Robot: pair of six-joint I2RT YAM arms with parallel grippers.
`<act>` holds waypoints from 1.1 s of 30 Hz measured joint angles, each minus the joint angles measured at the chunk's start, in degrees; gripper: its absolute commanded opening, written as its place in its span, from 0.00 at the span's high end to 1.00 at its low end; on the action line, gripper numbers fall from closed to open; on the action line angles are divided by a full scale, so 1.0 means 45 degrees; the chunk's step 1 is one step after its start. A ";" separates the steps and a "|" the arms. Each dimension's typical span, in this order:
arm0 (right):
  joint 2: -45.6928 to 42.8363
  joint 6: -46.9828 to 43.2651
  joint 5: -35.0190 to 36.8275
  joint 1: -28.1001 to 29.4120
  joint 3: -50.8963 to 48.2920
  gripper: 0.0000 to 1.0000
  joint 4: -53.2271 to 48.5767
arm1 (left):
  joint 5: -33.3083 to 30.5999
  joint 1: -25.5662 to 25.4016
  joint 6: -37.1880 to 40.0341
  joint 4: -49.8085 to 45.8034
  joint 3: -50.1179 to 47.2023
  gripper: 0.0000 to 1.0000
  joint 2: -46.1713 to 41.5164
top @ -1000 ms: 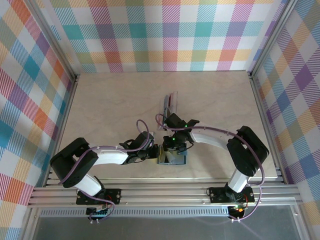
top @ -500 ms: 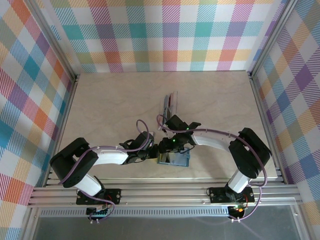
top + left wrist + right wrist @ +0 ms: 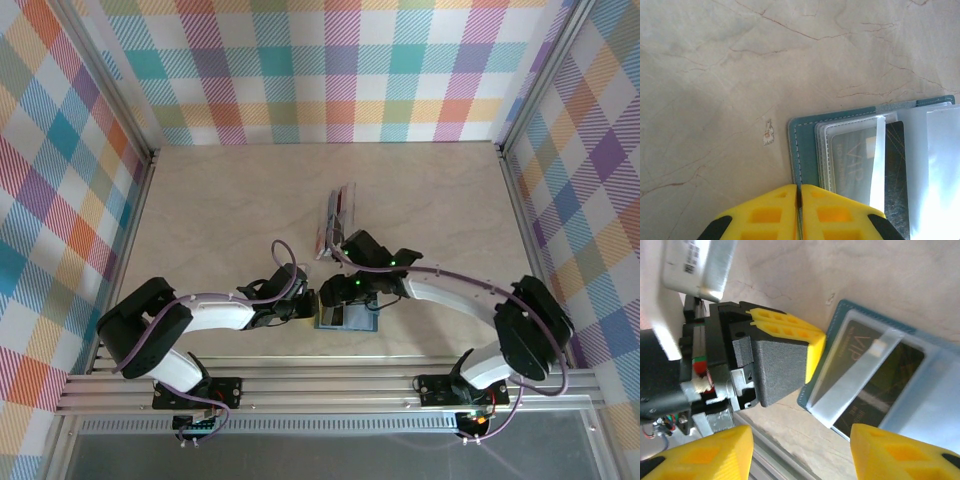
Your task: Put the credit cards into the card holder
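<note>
The teal card holder [image 3: 347, 319] lies open near the table's front edge, its clear sleeves [image 3: 930, 165] fanned out. A dark card [image 3: 856, 159] printed "VIP" sits inside a sleeve; it also shows as the dark card [image 3: 890, 372] in the right wrist view. My left gripper [image 3: 799, 188] is shut on the holder's stitched teal edge [image 3: 804, 150]. My right gripper [image 3: 800, 442] hovers just above the holder [image 3: 850, 307], open, with nothing between its yellow fingers [image 3: 705, 452]. Loose credit cards [image 3: 338, 213], red and pale, lie stacked farther back.
The aluminium frame rail [image 3: 320, 385] runs right in front of the holder. The left gripper's black body [image 3: 740, 365] stands close beside my right fingers. Bare marble tabletop [image 3: 220, 210] stretches to the left and back, with plaid walls all round.
My right gripper has opened and drawn back slightly from the holder, its arm swinging out to the right. The left gripper has stayed shut on the holder's edge.
</note>
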 measured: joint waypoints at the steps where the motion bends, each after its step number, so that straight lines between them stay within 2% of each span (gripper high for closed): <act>1: -0.0136 -0.0039 0.0272 -0.0044 0.0015 0.45 -0.0180 | 0.0000 0.0000 0.0000 0.0000 0.0000 0.89 0.0000; 12: 0.0559 -0.0233 0.2098 -0.1069 -0.0019 0.40 -0.1219 | -0.0005 -0.0019 0.0005 0.0000 0.0000 0.89 0.0000; 19: 0.1569 -0.0228 0.2463 -0.1088 -0.0058 0.40 -0.1214 | -0.0015 -0.0019 0.0010 0.0000 0.0000 0.89 0.0000; 33: 0.1593 -0.0219 0.2569 -0.1088 -0.0466 0.40 -0.1224 | -0.0015 -0.0019 0.0010 0.0000 0.0000 0.89 0.0000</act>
